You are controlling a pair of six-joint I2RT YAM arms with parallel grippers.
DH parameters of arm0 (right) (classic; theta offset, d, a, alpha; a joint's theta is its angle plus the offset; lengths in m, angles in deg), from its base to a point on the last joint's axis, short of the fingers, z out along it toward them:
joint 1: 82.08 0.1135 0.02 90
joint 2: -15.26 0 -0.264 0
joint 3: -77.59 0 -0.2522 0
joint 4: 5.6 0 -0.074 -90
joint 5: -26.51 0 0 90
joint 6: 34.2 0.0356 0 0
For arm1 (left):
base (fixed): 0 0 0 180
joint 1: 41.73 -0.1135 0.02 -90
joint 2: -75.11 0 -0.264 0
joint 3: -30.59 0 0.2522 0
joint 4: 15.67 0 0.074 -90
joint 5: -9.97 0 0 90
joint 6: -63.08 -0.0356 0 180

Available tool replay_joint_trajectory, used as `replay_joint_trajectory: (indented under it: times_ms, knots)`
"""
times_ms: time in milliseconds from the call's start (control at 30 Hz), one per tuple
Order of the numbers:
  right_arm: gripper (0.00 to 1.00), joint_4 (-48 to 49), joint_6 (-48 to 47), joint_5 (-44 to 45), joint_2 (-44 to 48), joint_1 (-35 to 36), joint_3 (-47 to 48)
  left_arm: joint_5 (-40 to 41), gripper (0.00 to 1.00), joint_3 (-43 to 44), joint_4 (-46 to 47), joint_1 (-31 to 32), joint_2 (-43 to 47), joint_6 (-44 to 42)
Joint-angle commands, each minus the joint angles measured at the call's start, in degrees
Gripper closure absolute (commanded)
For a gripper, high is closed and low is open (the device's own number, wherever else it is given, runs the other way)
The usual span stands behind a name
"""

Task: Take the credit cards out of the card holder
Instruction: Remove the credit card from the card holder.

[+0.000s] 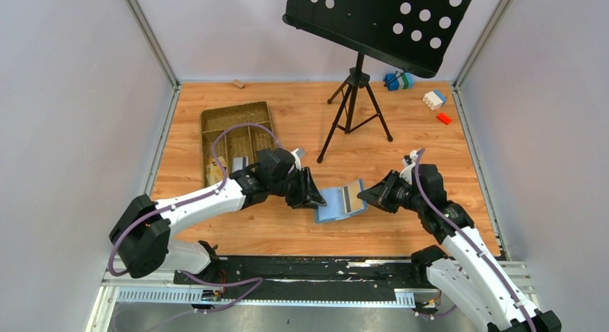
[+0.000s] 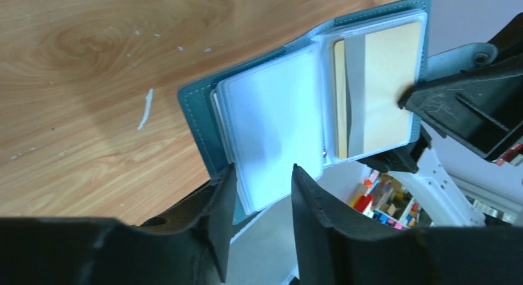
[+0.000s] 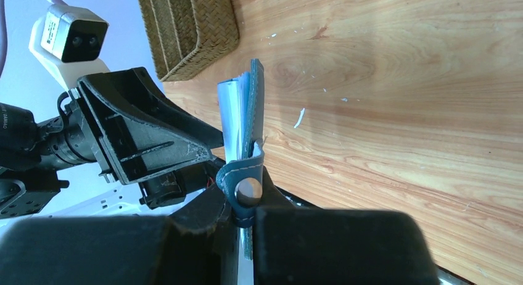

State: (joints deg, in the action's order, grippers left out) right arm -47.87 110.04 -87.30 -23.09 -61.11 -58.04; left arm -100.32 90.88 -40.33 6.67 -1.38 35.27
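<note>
Nearest are the two arms, one at each side of the near edge of the table (image 1: 431, 174). Between them is the one card holder (image 1: 332, 206), lying open like a book over the near middle of the table.

The right gripper (image 3: 243, 217) has its jaws pressed together on the holder's right edge, just by the small tab with the one round snap. The left gripper (image 2: 262, 174) has its jaws apart, and the lower edge of a clear plastic sleeve (image 2: 271, 124) sits between the two fingers (image 2: 225, 192). I cannot tell if they touch it.

Inside the holder I count one credit card (image 2: 385, 87). It is tan with a grey stripe and sits in the right-hand pocket.

Behind the left arm lies one brown woven tray (image 1: 237, 108) with compartments. One small grey flat piece (image 1: 239, 164) is inside it.

Further back stands one black music stand (image 1: 380, 19) on a tripod.

At the far right are three small toy blocks: one blue and green (image 1: 397, 80), one white (image 1: 434, 99) and one red (image 1: 444, 118).
</note>
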Motion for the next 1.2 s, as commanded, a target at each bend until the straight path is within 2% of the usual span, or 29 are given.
replay_joint_trajectory:
  times_ms: [0,133,333,433,533,567,633,733,833,933,1067,1167]
  knots:
    - [1.00,0.36,-0.17,1.34,1.11,0.21,2.70,2.01,0.50,0.24,-2.55,0.29,2.85,-1.57]
    - [1.00,0.90,-0.06,1.22,1.00,0.21,2.64,2.50,0.39,-0.95,-2.19,0.29,3.38,-0.99]
    - [1.00,3.77,0.93,-0.80,0.49,0.21,1.83,0.76,0.31,-2.31,0.74,0.29,2.41,0.14]
    - [1.00,4.69,1.18,-1.35,0.30,0.21,1.59,-0.93,0.28,-4.17,6.25,0.29,2.16,2.27]
    - [1.00,6.24,1.73,-2.52,0.01,0.17,0.71,-2.82,0.29,-6.25,14.31,0.29,1.69,4.80]
    - [1.00,6.97,2.05,-3.14,-0.16,0.20,0.23,-3.41,0.31,-6.67,16.72,0.29,1.36,5.50]
    - [1.00,7.63,1.53,-4.35,-1.16,0.21,-0.43,-4.55,0.43,-6.83,20.25,0.29,0.36,6.12]
    - [1.00,5.45,-1.89,-4.44,-2.76,0.30,0.22,-5.11,0.67,-5.73,20.10,0.29,-1.97,4.70]
    - [1.00,2.56,-5.37,-2.66,-3.52,0.31,0.77,-4.66,0.99,-4.04,16.39,0.29,-4.92,1.60]
    - [0.96,2.20,-7.48,-1.87,-3.53,0.40,-0.15,-2.99,1.00,-2.06,12.58,0.35,-7.76,-2.85]
    - [0.75,5.06,-10.54,-3.69,-5.42,1.29,-1.90,-2.34,1.00,-0.57,11.60,0.40,-11.81,-5.85]
    - [0.70,4.62,-13.40,-4.41,-9.78,2.02,-1.13,-2.88,1.00,0.24,11.73,0.55,-15.72,-7.39]
